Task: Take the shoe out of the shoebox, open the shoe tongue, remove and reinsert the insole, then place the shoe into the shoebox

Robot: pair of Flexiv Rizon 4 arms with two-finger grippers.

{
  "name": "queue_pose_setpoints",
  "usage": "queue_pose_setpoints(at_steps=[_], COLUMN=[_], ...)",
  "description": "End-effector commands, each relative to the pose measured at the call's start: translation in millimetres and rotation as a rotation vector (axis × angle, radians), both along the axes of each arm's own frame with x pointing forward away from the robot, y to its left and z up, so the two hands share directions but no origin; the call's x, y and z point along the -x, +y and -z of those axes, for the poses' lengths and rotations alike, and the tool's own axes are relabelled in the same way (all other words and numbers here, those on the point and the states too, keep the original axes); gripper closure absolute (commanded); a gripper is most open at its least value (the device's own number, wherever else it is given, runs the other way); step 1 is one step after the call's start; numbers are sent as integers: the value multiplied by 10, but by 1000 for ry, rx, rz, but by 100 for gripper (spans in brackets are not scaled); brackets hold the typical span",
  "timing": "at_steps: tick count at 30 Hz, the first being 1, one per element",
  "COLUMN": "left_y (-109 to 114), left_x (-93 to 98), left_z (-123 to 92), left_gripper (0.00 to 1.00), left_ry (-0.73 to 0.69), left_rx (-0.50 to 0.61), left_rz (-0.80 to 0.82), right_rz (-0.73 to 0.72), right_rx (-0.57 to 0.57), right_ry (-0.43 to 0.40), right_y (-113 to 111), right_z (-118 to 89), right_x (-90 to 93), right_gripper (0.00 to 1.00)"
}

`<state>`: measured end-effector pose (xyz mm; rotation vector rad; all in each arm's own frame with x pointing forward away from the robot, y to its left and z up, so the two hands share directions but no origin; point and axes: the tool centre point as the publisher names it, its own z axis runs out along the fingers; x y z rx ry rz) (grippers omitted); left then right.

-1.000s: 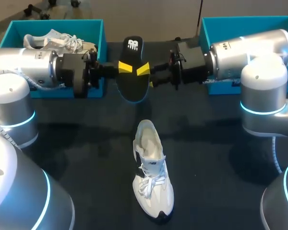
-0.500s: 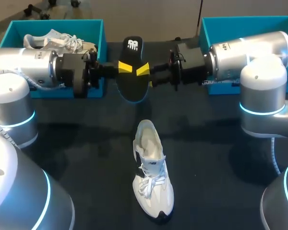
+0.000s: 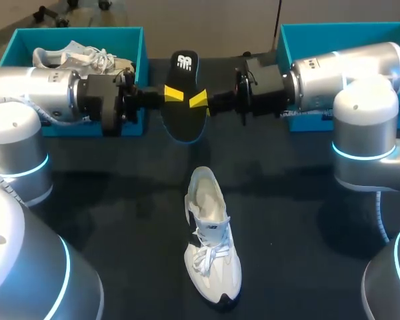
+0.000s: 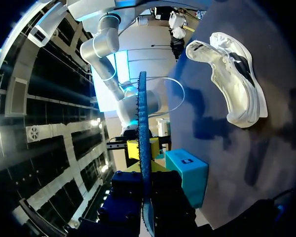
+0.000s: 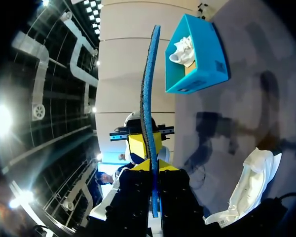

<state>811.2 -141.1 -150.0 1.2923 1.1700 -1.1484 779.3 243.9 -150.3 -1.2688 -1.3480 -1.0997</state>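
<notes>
A black insole [image 3: 185, 123] hangs in the air at the back middle of the table, held from both sides. My left gripper [image 3: 174, 93] is shut on its left edge and my right gripper [image 3: 199, 101] is shut on its right edge. In the left wrist view the insole [image 4: 142, 143] shows edge-on as a thin blue strip between the dark fingers. The right wrist view has the insole [image 5: 150, 84] rising from between the yellow tips of my right gripper [image 5: 152, 167]. The white shoe [image 3: 212, 247] lies on the dark table below, toe toward the front, its mouth open.
A teal shoebox [image 3: 130, 37] at the back left holds another white shoe [image 3: 73, 57]. A second teal shoebox [image 3: 287, 33] stands at the back right, behind my right arm. Dark table surface [image 3: 300, 220] lies around the shoe.
My right gripper's fingers have closed onto the insole's right edge. The left gripper, the insole and the shoe have stayed where they were.
</notes>
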Motion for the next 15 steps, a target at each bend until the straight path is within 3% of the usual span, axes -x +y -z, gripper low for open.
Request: queue_pose_setpoints(at_steps=[1, 2, 3, 15], left_y=[-8, -3, 3, 343], left_x=[-2, -1, -1, 157], left_z=[4, 6, 7, 19], left_gripper=[60, 17, 0, 0], left_ry=[2, 5, 9, 92], left_rx=[0, 0, -2, -113], left_rz=[1, 0, 0, 9], right_rz=[8, 10, 16, 61], right_rx=[-1, -2, -3, -10], right_ry=[-6, -8, -14, -136], right_y=[22, 17, 11, -93], right_z=[15, 19, 25, 80], right_x=[6, 6, 4, 8], right_gripper=[100, 100, 100, 100])
